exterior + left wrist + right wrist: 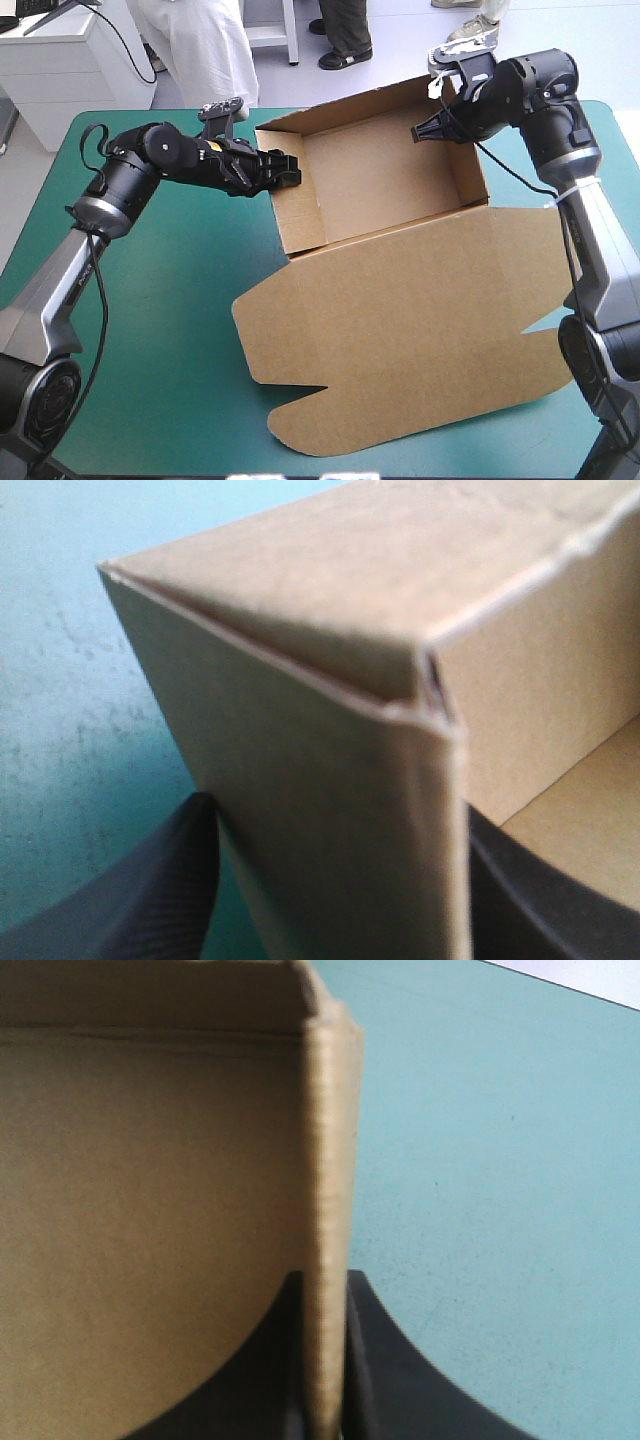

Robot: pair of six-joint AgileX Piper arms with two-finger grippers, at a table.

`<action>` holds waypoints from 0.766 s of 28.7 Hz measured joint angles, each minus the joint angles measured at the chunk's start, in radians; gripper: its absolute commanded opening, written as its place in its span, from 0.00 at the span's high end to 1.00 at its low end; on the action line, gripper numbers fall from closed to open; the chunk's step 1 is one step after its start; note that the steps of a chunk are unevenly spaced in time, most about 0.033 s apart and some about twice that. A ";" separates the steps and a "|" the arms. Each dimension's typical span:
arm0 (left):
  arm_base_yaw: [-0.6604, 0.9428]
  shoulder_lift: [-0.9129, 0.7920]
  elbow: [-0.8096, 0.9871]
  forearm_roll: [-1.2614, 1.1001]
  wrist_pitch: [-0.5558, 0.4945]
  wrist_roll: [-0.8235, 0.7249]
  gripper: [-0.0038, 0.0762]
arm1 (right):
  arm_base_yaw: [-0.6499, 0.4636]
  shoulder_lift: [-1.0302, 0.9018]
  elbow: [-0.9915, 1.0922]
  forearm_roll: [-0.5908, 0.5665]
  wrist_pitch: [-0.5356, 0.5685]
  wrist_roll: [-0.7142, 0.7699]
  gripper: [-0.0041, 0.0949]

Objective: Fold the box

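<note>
- Where the box (pixel 385 185) stands at the far middle of the teal-green cover (pixel 150 340), your left gripper (pixel 290 172) is closing on its left wall, which sits between the still open fingers.
- Your right gripper (pixel 425 131) is clamped tight on the right wall, near the far corner.
- You see an open brown tray with its walls raised and its lid (pixel 400 320) lying flat toward the near edge.

Brown box (pixel 400 250): open tray, walls raised, lid flat
</note>
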 measured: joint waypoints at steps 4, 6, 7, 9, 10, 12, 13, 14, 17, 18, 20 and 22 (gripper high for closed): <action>0.000 0.000 0.000 0.050 0.008 -0.038 0.51 | 0.036 0.000 0.000 -0.040 0.000 0.036 0.98; -0.003 0.000 0.000 0.085 0.012 -0.066 0.52 | 0.047 0.000 0.000 -0.048 0.000 0.050 0.98; -0.007 0.000 0.000 0.107 0.014 -0.083 0.52 | 0.054 0.002 0.000 -0.050 0.000 0.056 0.98; -0.017 0.000 -0.001 0.150 0.016 -0.109 0.53 | 0.064 0.007 0.000 -0.056 0.000 0.066 0.98; -0.024 0.000 -0.001 0.170 0.017 -0.122 0.55 | 0.069 0.012 0.000 -0.061 0.000 0.071 0.98; -0.036 0.000 -0.001 0.217 0.021 -0.148 0.62 | 0.079 0.028 0.000 -0.069 -0.001 0.078 0.98; -0.043 0.000 -0.001 0.242 0.024 -0.165 0.65 | 0.084 0.037 0.000 -0.074 -0.001 0.086 0.98; -0.048 0.000 -0.001 0.263 0.024 -0.184 0.70 | 0.090 0.045 0.000 -0.077 -0.001 0.090 0.98; -0.053 0.000 -0.001 0.335 0.026 -0.240 0.85 | 0.108 0.075 0.000 -0.082 -0.001 0.112 0.98; -0.053 0.000 -0.001 0.357 0.031 -0.242 0.91 | 0.113 0.083 0.000 -0.080 -0.001 0.115 0.98; -0.053 0.005 0.000 0.401 0.057 -0.249 0.96 | 0.125 0.094 0.000 -0.080 -0.001 0.121 0.98; -0.053 0.009 0.001 0.431 0.063 -0.256 0.96 | 0.131 0.101 0.000 -0.075 -0.001 0.125 0.98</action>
